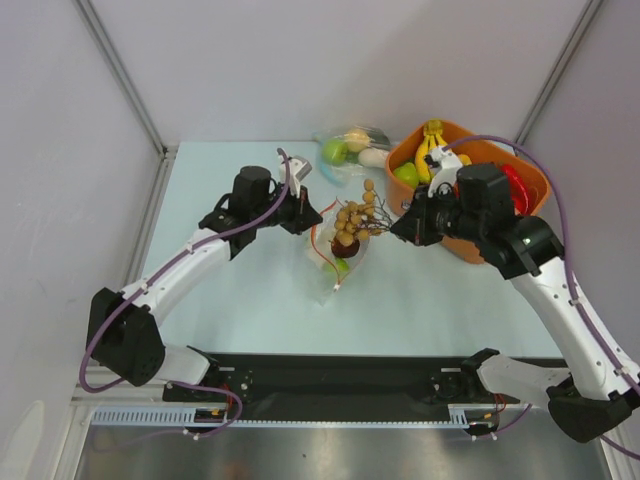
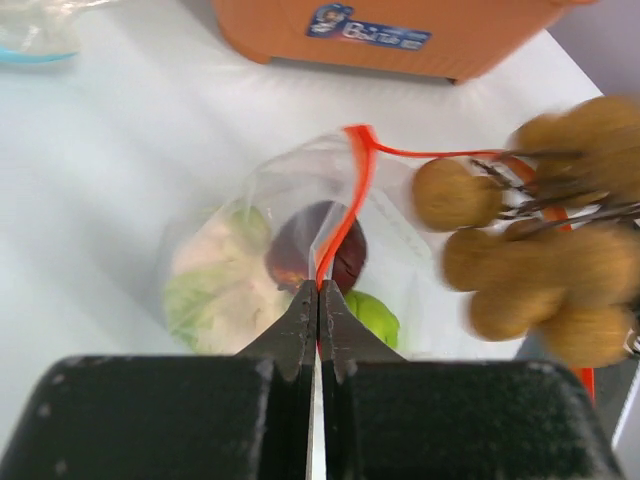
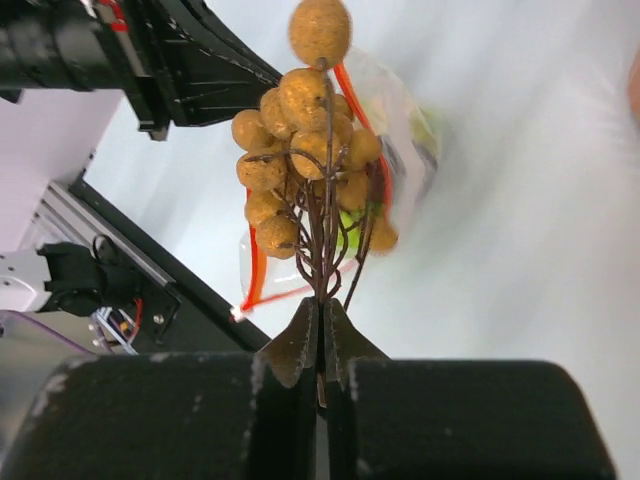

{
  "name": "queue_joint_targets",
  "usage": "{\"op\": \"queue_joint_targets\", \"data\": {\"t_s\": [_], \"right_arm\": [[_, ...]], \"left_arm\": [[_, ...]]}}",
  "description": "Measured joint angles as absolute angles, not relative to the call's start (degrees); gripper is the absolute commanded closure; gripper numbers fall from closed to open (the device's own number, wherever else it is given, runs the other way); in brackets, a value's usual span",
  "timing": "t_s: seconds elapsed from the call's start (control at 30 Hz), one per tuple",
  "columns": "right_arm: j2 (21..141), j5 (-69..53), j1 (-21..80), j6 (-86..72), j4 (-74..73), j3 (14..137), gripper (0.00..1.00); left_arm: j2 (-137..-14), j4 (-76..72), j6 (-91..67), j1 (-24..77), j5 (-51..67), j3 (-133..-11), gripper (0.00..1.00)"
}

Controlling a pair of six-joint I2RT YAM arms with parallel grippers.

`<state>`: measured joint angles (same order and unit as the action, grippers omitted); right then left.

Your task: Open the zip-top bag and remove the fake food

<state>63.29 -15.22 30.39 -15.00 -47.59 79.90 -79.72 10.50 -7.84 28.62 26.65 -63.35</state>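
Note:
The zip-top bag [image 1: 328, 268] lies mid-table, its orange-red zip strip [image 2: 347, 208] lifted. My left gripper [image 2: 319, 290] is shut on the bag's mouth edge at that strip. Inside the bag I see a white-and-green cauliflower [image 2: 213, 278], a dark maroon plum [image 2: 296, 245] and a green piece [image 2: 374, 314]. My right gripper [image 3: 321, 300] is shut on the dark stem of a bunch of brownish round fruits [image 3: 300, 125]. That bunch [image 1: 355, 217] hangs just above the bag's mouth, between the left gripper [image 1: 312, 222] and the right gripper [image 1: 398, 232].
An orange basket [image 1: 462, 130] with a yellow banana bunch [image 1: 432, 146], a green fruit and a red piece stands at the back right, close behind the right wrist. Another clear bag [image 1: 352, 148] with a green apple lies at the back. White walls enclose the table.

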Motion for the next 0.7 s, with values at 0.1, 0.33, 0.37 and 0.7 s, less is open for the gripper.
{"op": "queue_joint_targets", "data": {"t_s": [0.1, 0.33, 0.37, 0.7], "right_arm": [[61.78, -16.27, 27.81, -14.83, -48.93, 82.54, 1.0], [59.96, -16.84, 20.43, -12.01, -50.09, 88.95, 1.0], [60.14, -17.23, 19.16, -11.64, -50.02, 89.43, 1.0], [67.33, -18.9, 4.16, -5.61, -43.62, 89.89, 1.0]], "left_arm": [[-79.72, 10.48, -8.49, 27.16, 25.91, -63.35, 1.0], [-79.72, 10.48, -8.97, 26.28, 25.65, -63.35, 1.0], [-79.72, 10.48, -8.97, 26.28, 25.65, -63.35, 1.0], [-79.7, 10.48, -8.95, 26.28, 25.69, -63.35, 1.0]]}}
